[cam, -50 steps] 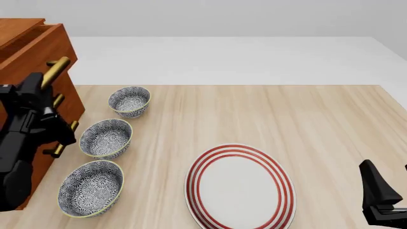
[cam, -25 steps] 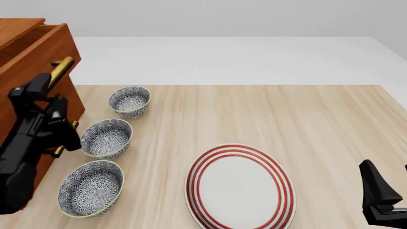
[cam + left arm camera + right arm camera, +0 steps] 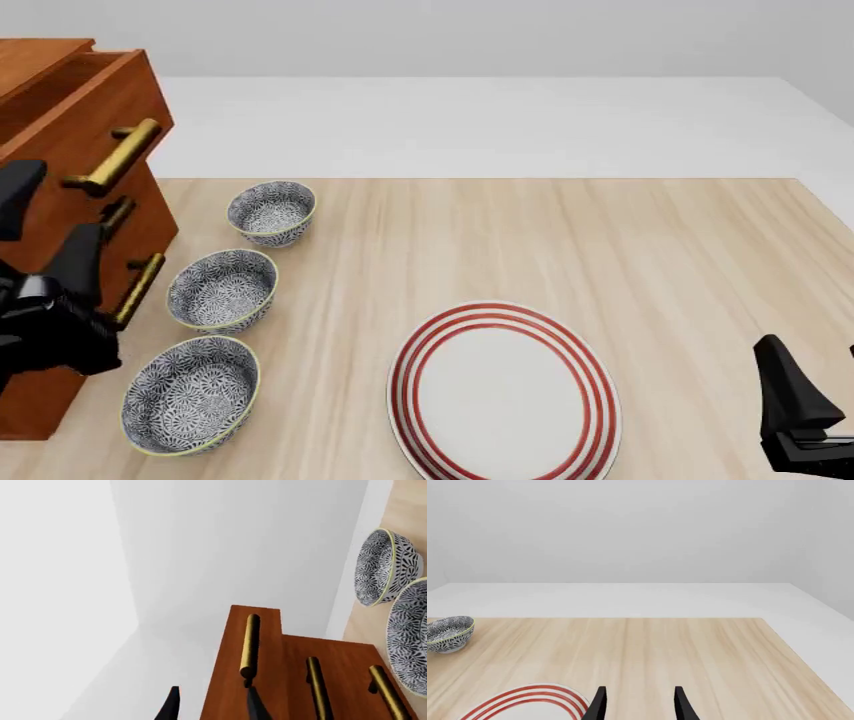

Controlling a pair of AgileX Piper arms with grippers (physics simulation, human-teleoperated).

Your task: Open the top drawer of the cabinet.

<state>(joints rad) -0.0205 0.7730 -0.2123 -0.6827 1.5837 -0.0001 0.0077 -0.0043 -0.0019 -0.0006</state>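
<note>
My left gripper (image 3: 47, 225) has backed off the top drawer's brass handle (image 3: 118, 157) toward me, fingers spread, holding nothing. The top drawer (image 3: 74, 95) juts out of the cabinet (image 3: 80, 240) at far left. My right gripper (image 3: 637, 705) hangs parted, empty, near right.

The desk (image 3: 601, 240) is seen from above and behind the arms in the front view. The cabinet (image 3: 293, 680) front is viewed closely along the left gripper (image 3: 210, 705). The desk's far edge is faced from low down by the right wrist view, the striped plate (image 3: 527, 700) being shared with the front view.
</note>
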